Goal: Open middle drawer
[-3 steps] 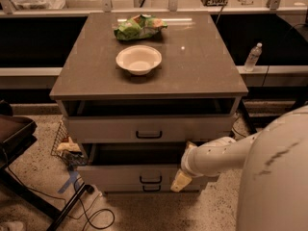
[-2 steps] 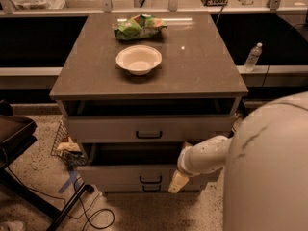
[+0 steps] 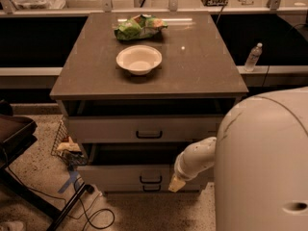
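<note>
The cabinet [image 3: 226, 88] has three grey drawers. The top drawer [image 3: 106, 129] has the tallest front and stands pulled out a little. Below a dark gap is the middle drawer [image 3: 115, 174], with a small dark bar handle [image 3: 150, 179] at its centre. It also seems to stand out a little from the cabinet. The bottom drawer's handle [image 3: 150, 188] shows just beneath. My gripper [image 3: 175, 184] is on the end of the pale arm [image 3: 195, 158]. It sits low at the right part of the middle drawer's front, to the right of its handle.
A white bowl [image 3: 138, 58] and a green bag [image 3: 139, 27] lie on the cabinet top. A water bottle [image 3: 252, 57] stands on the ledge at right. A wire basket [image 3: 67, 143], cables [image 3: 91, 215] and a dark chair [image 3: 14, 134] are at left. My body [image 3: 269, 162] fills the lower right.
My arm and gripper have shifted a little to the left along the middle drawer's front. My body takes up more of the lower right. The drawers have not visibly moved.
</note>
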You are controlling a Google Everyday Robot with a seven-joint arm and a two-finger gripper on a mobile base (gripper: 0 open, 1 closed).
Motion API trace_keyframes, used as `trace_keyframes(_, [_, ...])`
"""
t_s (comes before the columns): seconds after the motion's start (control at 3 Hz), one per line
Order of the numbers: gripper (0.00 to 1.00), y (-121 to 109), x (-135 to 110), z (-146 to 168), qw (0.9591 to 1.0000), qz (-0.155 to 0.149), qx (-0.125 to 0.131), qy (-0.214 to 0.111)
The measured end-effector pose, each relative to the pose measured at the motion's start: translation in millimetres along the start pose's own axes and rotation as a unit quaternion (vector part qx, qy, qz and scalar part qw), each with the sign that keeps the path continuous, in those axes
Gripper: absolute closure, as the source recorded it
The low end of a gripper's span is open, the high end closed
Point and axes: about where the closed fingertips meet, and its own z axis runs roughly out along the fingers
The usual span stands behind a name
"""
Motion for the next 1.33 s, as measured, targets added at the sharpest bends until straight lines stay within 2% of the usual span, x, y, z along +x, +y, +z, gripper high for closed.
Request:
trace_keyframes(0.33, [0.49,12.1,9.3,15.6,0.9995,0.002,-0.03,0.014])
trace_keyframes(1.0, [0.95,15.8,12.0,11.0,0.9992,0.008,-0.036,0.018])
trace_keyframes(1.33, [1.0,15.2,10.9,7.8,0.9992,0.009,-0.035,0.018])
